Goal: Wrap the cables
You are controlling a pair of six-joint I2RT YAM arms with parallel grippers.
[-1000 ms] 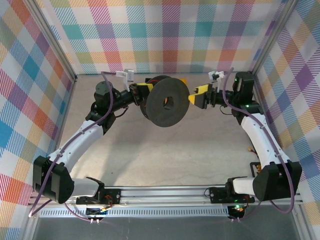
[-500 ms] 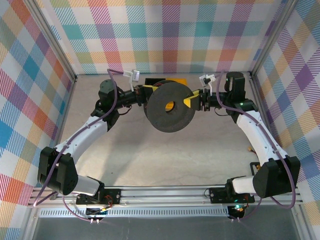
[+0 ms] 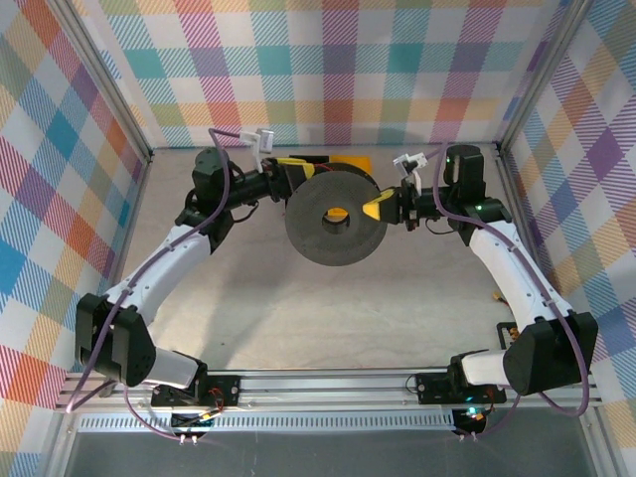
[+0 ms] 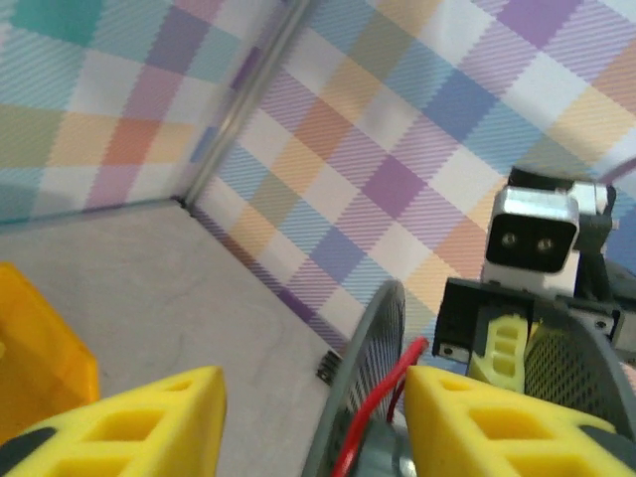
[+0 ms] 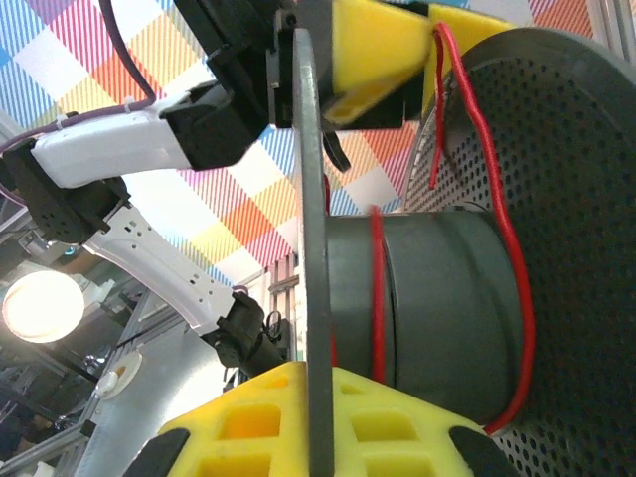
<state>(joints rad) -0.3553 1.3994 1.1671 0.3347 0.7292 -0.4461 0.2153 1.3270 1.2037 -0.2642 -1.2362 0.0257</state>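
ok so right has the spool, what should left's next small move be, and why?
Probably back the left gripper straight off the spool rim. Its fingers stand apart with a flange edge and the red wire between them, while the right gripper is clamped on a flange and carries the spool. Clearing lets left go for the slack wire.
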